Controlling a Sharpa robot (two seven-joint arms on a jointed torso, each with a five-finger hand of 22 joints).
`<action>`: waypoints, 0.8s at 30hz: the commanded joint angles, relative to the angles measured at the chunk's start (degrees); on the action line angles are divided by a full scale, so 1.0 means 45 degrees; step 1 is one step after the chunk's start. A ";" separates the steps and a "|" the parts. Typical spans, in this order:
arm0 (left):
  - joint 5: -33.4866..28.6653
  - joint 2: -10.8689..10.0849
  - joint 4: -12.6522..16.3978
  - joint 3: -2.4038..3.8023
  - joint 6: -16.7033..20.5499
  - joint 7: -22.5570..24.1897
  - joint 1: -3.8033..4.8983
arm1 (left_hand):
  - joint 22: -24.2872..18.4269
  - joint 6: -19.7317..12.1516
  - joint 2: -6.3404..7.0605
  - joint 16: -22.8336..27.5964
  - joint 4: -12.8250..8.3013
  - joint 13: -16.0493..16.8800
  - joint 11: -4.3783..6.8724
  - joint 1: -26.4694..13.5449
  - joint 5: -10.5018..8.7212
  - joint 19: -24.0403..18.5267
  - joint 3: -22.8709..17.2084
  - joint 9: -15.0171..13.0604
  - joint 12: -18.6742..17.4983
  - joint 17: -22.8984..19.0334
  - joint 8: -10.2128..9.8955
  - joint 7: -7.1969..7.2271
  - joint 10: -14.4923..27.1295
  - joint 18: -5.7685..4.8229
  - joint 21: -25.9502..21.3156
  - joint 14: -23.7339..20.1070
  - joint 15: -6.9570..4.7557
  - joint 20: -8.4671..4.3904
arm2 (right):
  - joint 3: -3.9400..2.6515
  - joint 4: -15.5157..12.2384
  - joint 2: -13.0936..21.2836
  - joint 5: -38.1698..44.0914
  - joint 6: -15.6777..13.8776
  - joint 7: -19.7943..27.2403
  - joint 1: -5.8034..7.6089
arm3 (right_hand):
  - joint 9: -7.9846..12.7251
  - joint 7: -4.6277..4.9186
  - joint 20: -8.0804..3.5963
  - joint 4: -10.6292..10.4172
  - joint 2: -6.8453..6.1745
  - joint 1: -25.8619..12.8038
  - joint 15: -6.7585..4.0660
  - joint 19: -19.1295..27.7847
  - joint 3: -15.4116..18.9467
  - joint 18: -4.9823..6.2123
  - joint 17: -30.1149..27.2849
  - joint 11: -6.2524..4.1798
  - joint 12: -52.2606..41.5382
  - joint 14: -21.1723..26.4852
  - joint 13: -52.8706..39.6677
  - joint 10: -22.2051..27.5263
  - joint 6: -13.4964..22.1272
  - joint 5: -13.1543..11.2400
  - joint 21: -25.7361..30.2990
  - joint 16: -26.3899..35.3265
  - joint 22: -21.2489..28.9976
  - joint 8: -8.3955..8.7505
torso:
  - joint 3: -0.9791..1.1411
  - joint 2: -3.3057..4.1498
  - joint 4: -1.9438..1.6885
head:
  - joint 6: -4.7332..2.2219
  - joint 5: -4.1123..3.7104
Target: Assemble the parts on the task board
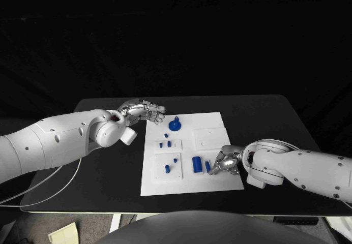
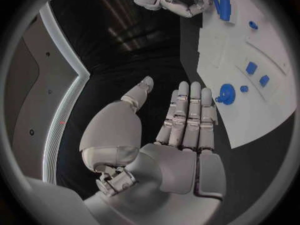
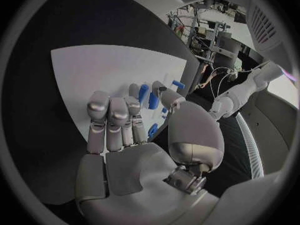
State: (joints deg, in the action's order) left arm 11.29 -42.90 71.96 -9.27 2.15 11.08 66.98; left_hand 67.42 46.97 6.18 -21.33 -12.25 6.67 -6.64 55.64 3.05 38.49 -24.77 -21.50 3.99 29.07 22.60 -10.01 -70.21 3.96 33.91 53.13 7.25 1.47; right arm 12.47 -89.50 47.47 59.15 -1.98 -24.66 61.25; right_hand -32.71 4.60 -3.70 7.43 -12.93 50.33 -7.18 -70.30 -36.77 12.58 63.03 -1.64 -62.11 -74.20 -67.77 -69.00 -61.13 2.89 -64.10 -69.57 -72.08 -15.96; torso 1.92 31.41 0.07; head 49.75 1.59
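The white task board [image 1: 209,180] lies in the middle of the black table. On it are a round blue part [image 1: 174,124] near the far edge, small blue pieces [image 1: 166,144] below it, and a blue block [image 1: 197,163] with a narrow blue piece [image 1: 207,165] beside it. My left hand [image 1: 144,111] hovers at the board's far left corner, fingers straight and empty [image 2: 186,117], close to the round part [image 2: 226,93]. My right hand [image 1: 226,161] is low over the board with its fingertips [image 3: 134,92] next to the narrow piece [image 3: 153,101]. I cannot tell if they touch it.
Two more small blue pieces [image 1: 172,166] lie in a raised panel at the board's near left. A bare white panel [image 1: 209,136] sits on the far right of the board. Black table [image 1: 110,173] surrounds the board on all sides.
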 commanded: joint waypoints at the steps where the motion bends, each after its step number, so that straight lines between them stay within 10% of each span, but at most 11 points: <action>1: 0.0014 0.0026 0.0027 0.0011 -0.0179 0.0072 0.0020 | -0.0008 -0.0107 -0.0073 0.0060 -0.0007 -0.0020 0.0002 0.0067 -0.0017 -0.0029 0.0021 0.0016 0.0044 0.0020 0.0025 0.0007 0.0082 0.0173 -0.0048 0.0033 0.0068 0.0076 | 0.0007 0.0041 -0.0064 0.0140 0.0091 -0.0394 -0.0033 | -0.0012 -0.0030 -0.0078 0.0076 0.0302 0.0058 -0.0101 -0.0002 0.0009 0.0538 0.0024 -0.0052 0.0048 -0.0033 -0.0009 -0.0004 -0.0020 -0.0014 0.0044 0.0030 0.0007 -0.0002 | -0.0002 0.0002 0.0000 | 0.0024 0.0004; 24: 0.0015 0.0031 0.0018 0.0011 -0.0195 0.0065 0.0020 | 0.0004 -0.0106 -0.0077 0.0072 0.0007 -0.0023 0.0002 0.0056 -0.0017 -0.0028 0.0024 0.0018 0.0045 0.0033 0.0026 0.0007 0.0080 0.0171 -0.0059 0.0033 0.0070 0.0078 | 0.0008 0.0180 -0.0285 0.0143 -0.0666 -0.0583 -0.0038 | 0.0022 -0.0070 -0.0035 0.0077 0.0889 0.0025 -0.0123 -0.0049 -0.0256 0.0538 0.0021 -0.0091 -0.0027 -0.0112 -0.0037 -0.0157 -0.0157 -0.0017 0.0017 0.0033 0.0011 -0.0045 | -0.0012 -0.0004 -0.0003 | 0.0039 -0.0033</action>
State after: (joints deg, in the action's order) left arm 11.30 -42.82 71.90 -9.27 2.09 11.03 66.99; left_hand 67.40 46.97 6.18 -21.33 -12.25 6.63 -6.64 55.64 3.05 38.49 -24.77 -21.50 3.99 29.17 22.60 -10.01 -70.21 4.05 33.91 53.13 7.25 1.47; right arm 12.49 -88.57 46.25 59.28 -4.17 -27.30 61.12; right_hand -32.68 4.27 -3.57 7.80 -9.27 50.77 -7.55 -70.40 -37.69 12.57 63.08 -2.06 -62.11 -74.63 -67.90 -69.42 -61.46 2.89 -64.10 -69.57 -72.08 -15.96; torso 1.88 31.39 0.10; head 49.92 1.48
